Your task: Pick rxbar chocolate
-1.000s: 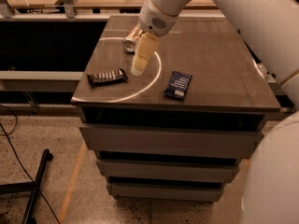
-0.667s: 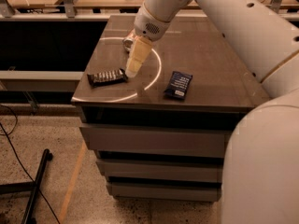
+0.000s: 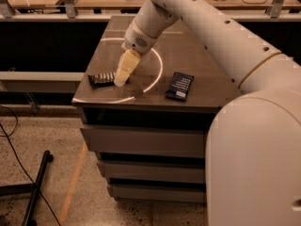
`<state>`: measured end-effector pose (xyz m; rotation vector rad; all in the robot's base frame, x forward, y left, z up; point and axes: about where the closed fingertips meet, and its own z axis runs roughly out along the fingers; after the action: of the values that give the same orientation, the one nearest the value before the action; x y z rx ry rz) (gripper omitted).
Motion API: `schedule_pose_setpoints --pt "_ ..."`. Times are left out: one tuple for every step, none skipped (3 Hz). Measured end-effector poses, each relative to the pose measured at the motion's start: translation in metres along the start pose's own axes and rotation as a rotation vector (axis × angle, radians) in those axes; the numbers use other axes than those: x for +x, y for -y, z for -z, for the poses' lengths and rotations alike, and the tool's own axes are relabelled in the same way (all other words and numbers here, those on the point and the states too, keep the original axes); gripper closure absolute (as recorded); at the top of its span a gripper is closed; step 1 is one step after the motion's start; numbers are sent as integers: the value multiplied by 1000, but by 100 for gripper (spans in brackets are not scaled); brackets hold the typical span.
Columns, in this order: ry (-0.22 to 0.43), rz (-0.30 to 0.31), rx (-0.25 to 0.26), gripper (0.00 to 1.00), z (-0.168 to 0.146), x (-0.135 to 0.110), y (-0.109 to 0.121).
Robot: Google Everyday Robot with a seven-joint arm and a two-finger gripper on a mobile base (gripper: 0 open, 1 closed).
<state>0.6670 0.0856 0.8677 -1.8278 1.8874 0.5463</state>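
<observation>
Moved: the gripper [image 3: 120,81] has come down and to the left, toward the near-left part of the tabletop. Both bars lie where they lay before.
Task thing: rxbar chocolate [image 3: 102,79], a slim flat bar in a dark brown-black wrapper with a row of pale block lettering and crimped ends. It lies flat close to the near-left corner of the tabletop.
Gripper: cream-coloured, smooth and tapered, pointing down. Its tip stands at the right end of the rxbar chocolate and overlaps it in this view; whether they touch cannot be told.
Grip state: cannot be told whether it is spread or closed.
Arm [image 3: 221,36]: smooth white rounded shells with small dark holes, reaching in from the near right.
Other bar: dark blue wrapped bar [image 3: 179,86] with white text, flat, to the right and well apart from the gripper.
Tabletop [image 3: 202,55]: dark brown, smooth, faintly reflective, crossed by a thin white ring [image 3: 159,69].
Below: stacked pale grey drawer fronts [image 3: 141,140], then a speckled floor [image 3: 70,206].
</observation>
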Motion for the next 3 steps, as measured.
schedule_pose_setpoints --pt "25 11 -25 10 -21 -5 -1" --pt "31 32 -46 34 -36 -8 -6" --pt "30 41 -56 57 -43 -8 -10"
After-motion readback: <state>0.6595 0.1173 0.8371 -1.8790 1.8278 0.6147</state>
